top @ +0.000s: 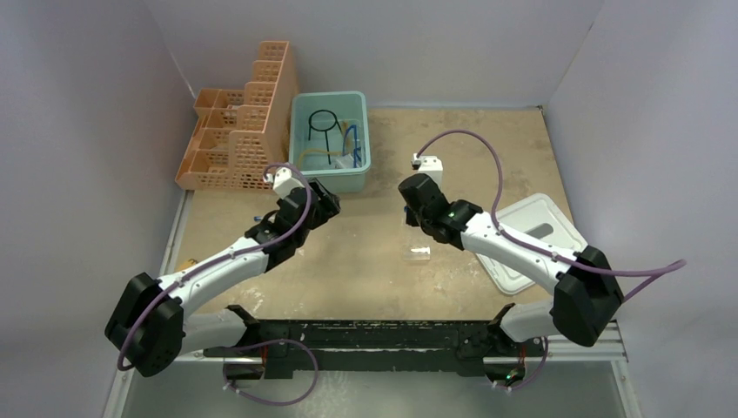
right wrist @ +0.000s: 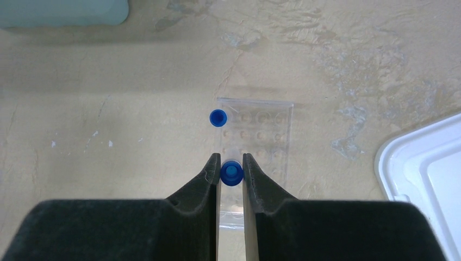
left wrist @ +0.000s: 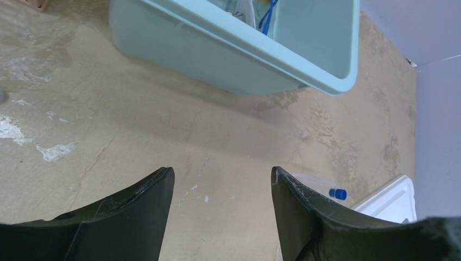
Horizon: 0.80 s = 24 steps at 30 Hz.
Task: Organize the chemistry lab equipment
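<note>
**A:** Quick, what's the right arm doing?

**B:** My right jaws are clamped on the blue cap of a blue-capped tube (right wrist: 231, 173), straight over the clear tube rack (right wrist: 255, 136). I can't tell if the tube's lower end sits in a hole or hangs above one.

**A:** Where's the rack?

**B:** Flat on the table (top: 365, 261), well out in front of the teal bin (top: 329, 96) and toward its right. A second capped tube (right wrist: 218, 117) stands at the rack corner on the bin's side.

**A:** And the left?

**B:** My left jaws are wide apart with nothing between them, just bare table. They hover in front of the bin's near wall, close but not touching.

**A:** Anything in the bin?

**B:** The black wire ring with stem (top: 324, 122) is in it. The rest is yellow tubing, a blue cord or tube and a whitish bag.

**A:** What else is around?

**B:** The orange lattice basket rack (top: 235, 139) is right against the bin's left side. A white lid (top: 531, 235) lies well off to the bin's right, nearer me.
</note>
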Each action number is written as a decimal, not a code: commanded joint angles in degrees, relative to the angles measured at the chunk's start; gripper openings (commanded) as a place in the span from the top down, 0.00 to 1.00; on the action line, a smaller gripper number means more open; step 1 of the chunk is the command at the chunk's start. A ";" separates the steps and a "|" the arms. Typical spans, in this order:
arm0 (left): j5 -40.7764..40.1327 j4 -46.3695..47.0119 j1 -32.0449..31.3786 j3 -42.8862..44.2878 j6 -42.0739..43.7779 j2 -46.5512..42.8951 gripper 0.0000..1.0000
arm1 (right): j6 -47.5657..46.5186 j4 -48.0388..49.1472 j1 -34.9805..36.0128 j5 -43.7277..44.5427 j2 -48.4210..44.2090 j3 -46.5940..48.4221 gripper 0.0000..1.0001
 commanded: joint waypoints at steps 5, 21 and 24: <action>-0.68 -1.64 0.98 1.58 -0.89 1.58 0.36 | -0.84 11.40 0.75 0.06 -0.67 -3.59 0.92; 2.19 4.31 0.96 -0.21 1.45 -0.43 0.36 | -0.75 11.95 0.77 -0.09 3.33 -3.51 0.92; 1.97 4.09 0.98 -0.44 1.55 -0.93 0.36 | -0.28 10.87 0.69 1.09 3.84 -3.16 0.92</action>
